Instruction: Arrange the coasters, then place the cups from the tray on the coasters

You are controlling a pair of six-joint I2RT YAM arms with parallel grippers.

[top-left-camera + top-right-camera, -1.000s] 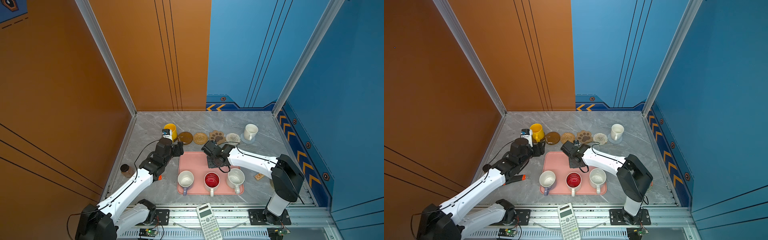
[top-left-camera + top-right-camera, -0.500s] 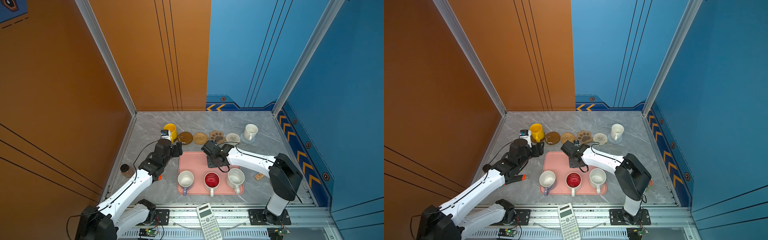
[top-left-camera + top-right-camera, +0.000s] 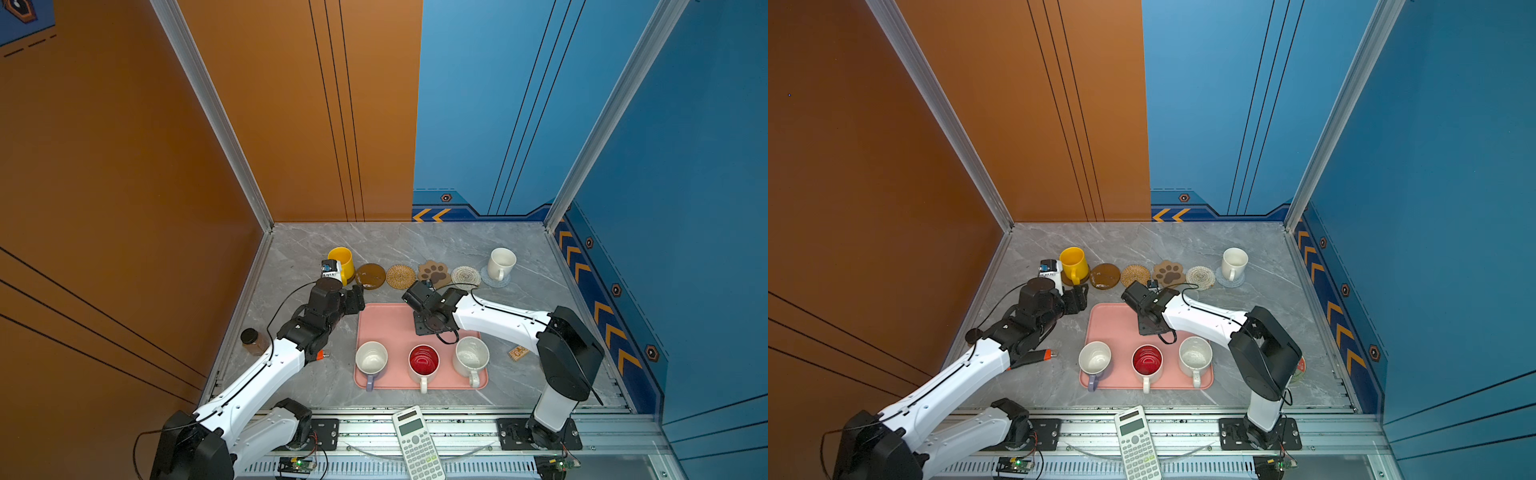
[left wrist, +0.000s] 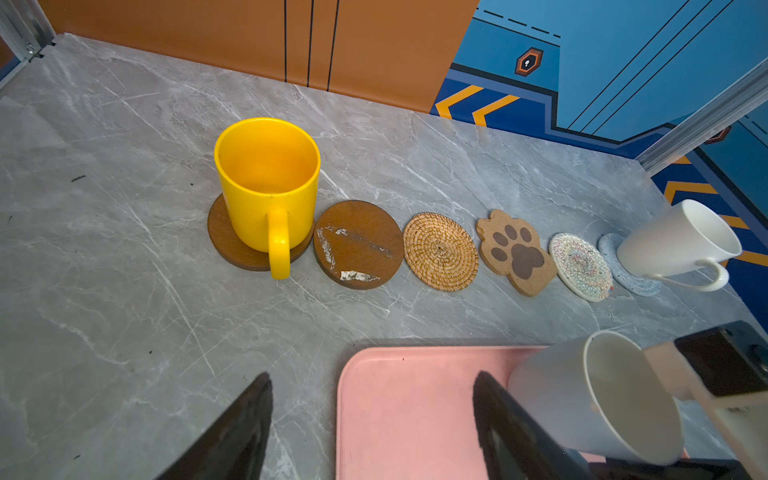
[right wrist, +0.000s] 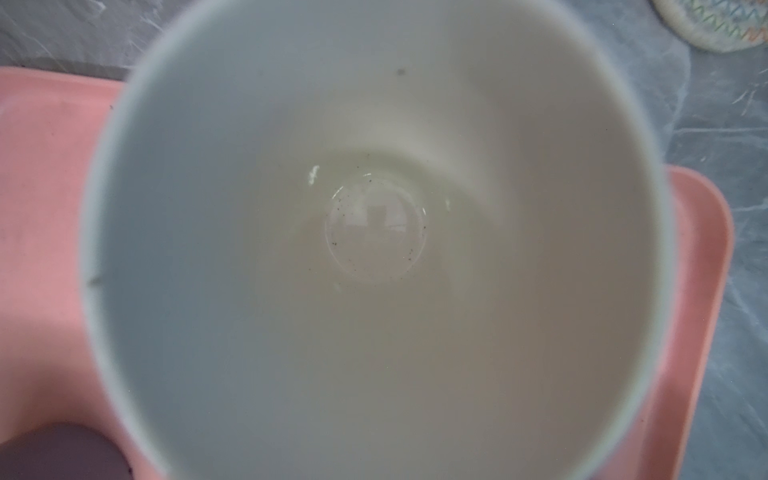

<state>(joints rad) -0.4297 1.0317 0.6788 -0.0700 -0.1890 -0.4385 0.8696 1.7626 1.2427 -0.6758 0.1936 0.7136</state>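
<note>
Change over the last second is slight: the right arm's black elbow has swung a touch toward the tray, the left arm keeps its pose, and no cup or coaster has shifted.

The right end effector [image 3: 417, 297] hangs over the far edge of the pink tray [image 3: 386, 326], reaching down to the light-blue cup [image 4: 590, 395], which stands on the tray by that edge. In the left wrist view its fingers seem pressed onto the cup's rim, though the contact itself is hidden. The right wrist view looks straight down into the cup.

The left end effector [image 4: 374, 419] is spread wide and holds nothing. One finger is over bare counter [image 4: 124, 311], the other over the tray's far-left corner.

Six coasters lie in a row near the counter's far edge:
- The yellow cup [image 4: 266, 187] stands on the first dark brown disc [image 4: 232, 245].
- The second dark brown disc [image 4: 358, 245], tan woven disc [image 4: 440, 251], paw coaster [image 4: 515, 251] and white woven round [image 4: 580, 266] are bare.
- The plain white cup [image 4: 673, 241] stands on the pale-blue round [image 4: 607, 248].

Along the tray's near edge stand the lilac cup [image 3: 371, 358], the red-inside cup [image 3: 424, 360] and the speckled cup [image 3: 471, 355].
</note>
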